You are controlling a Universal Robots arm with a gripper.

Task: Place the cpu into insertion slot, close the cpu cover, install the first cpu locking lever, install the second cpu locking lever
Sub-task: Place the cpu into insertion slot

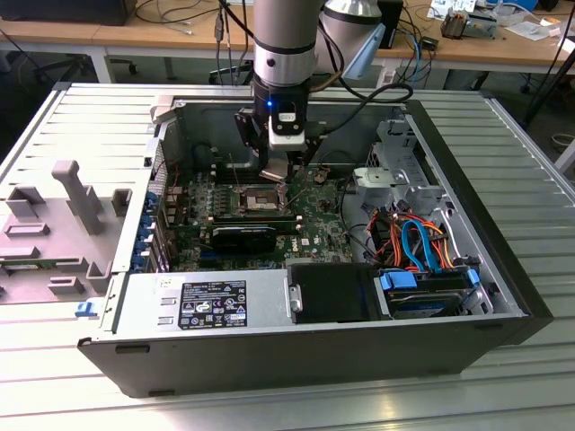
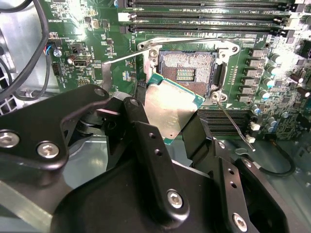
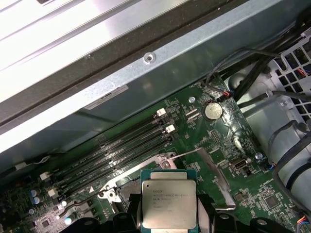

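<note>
Holding the cpu (image 2: 170, 107) by two opposite edges in the narrowed pincer (image 2: 165, 116), tilted, with the open insertion slot (image 2: 187, 73) just ahead of the fingertips; seemingly not yet seated. Light, stiff, slick-topped, delicate underneath: best gripped gently at the edges.

— Where do your eyes sit?
— One stands off my arm (image 1: 283, 45), high and well back, looking down into the open case (image 1: 269, 359), all of it in frame.
— And the other two?
— Both ride on the arm, close over the board (image 2: 97, 29). The second wrist view looks along my claw (image 2: 167, 121) at the slot (image 2: 189, 73); the first wrist view faces across the memory slots (image 3: 126, 145) towards the case wall (image 3: 170, 77).
— What do they share?
— The cpu (image 2: 167, 104) I grip and the green board round it. The exterior view has that same patch, small, beneath my arm.
</note>
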